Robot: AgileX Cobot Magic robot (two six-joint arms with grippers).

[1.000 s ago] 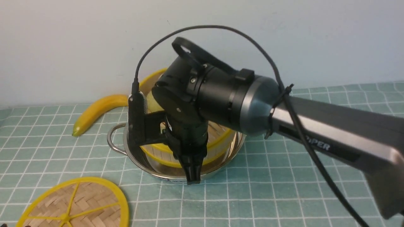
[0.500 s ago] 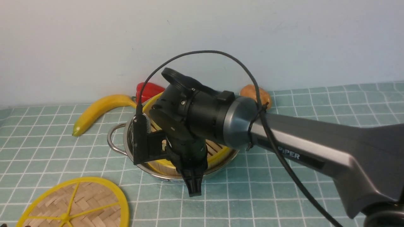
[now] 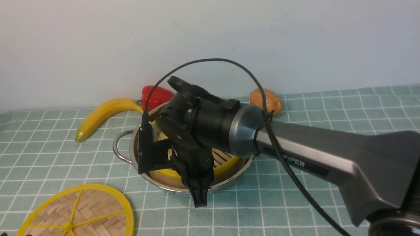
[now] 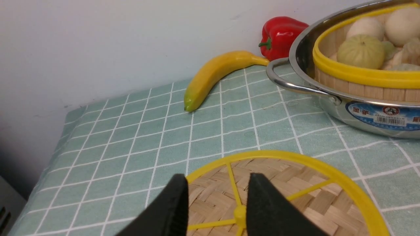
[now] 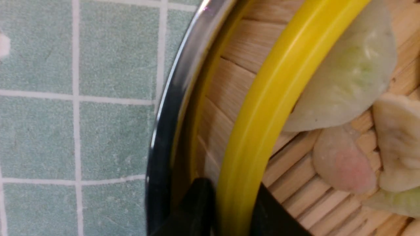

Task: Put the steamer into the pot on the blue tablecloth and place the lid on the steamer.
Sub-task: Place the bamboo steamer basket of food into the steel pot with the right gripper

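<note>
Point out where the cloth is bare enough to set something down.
Bare cloth between banana, pot and lid; more in front of the pot, beside the lid. Crowded behind the pot: pepper and potato by the wall.

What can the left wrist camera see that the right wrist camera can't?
Only the left wrist view: the banana, the pepper, the lid and the left gripper, jaws apart. Only the right wrist view: the right gripper astride the steamer's yellow rim, and a pink dumpling. Both: the pot, the steamer and the cloth.
</note>
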